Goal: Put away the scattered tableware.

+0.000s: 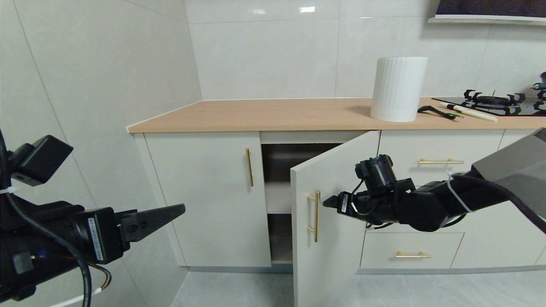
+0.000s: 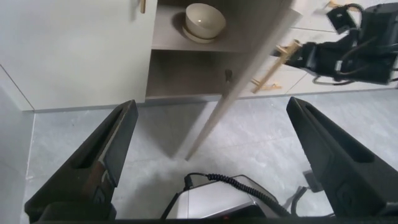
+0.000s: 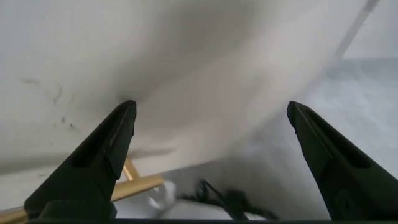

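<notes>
A cream bowl (image 2: 205, 20) rests on a plate on the middle shelf inside the open cabinet (image 1: 279, 170). On the wooden counter (image 1: 264, 114) lie a black utensil (image 1: 435, 111) and a pale stick-like utensil (image 1: 469, 112). My right gripper (image 1: 328, 202) is open and sits just beside the gold handle (image 1: 316, 215) of the half-open cabinet door (image 1: 328, 264), with the door face close in front of its fingers (image 3: 106, 155). My left gripper (image 1: 177, 211) hangs open and holds nothing, low at the left, away from the cabinet. Between its fingers (image 2: 102, 155) is the floor.
A tall white ribbed container (image 1: 399, 88) stands on the counter near a black gas hob (image 1: 495, 102). The left cabinet door (image 1: 209, 196) is closed. Drawers (image 1: 441, 162) with gold handles sit to the right. A tiled wall closes off the left side.
</notes>
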`<state>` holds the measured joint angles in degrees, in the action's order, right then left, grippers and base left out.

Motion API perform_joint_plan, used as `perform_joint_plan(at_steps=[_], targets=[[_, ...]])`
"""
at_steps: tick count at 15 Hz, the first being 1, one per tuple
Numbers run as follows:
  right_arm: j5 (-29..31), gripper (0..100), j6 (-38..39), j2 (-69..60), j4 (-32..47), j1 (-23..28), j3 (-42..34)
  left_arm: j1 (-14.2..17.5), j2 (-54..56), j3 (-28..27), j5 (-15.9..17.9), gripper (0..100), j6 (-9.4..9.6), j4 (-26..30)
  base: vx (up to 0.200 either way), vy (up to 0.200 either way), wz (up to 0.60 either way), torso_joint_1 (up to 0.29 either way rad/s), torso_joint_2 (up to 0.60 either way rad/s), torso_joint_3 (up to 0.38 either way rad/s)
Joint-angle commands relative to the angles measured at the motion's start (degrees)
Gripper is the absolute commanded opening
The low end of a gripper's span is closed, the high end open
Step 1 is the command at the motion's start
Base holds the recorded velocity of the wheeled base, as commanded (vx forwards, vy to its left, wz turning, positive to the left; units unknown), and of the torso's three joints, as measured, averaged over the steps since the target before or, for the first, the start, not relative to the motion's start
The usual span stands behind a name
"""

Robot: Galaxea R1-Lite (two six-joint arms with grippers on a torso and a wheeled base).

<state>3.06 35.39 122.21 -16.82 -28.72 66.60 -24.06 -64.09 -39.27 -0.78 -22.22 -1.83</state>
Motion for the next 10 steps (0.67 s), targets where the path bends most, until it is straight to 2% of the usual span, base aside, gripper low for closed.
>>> perform_joint_plan(at_steps=[1,2,8,10], targets=[[0.0,100,0.5,3.1,-1.7,0.0,0.0,0.3,-0.1,0.1,0.0,100,-0.01,0.0,0.000,0.000,0.00,0.000,0.00,0.000],[0.0,100,0.5,3.6,-2.2,0.0,0.0,0.9,-0.1,0.2,0.2,100,0.16,0.2,0.000,0.000,0.00,0.000,0.00,0.000],[0.1,100,3.1,6.6,-7.4,-0.1,1.3,1.0,-0.1,-0.3,0.3,100,0.25,1.7,0.200,0.000,0.00,-0.001,0.00,0.002],[0.1,100,6.4,7.1,-7.4,0.0,3.0,1.0,-0.1,-0.3,0.3,100,0.25,1.6,0.000,0.000,0.00,0.000,0.00,0.000]])
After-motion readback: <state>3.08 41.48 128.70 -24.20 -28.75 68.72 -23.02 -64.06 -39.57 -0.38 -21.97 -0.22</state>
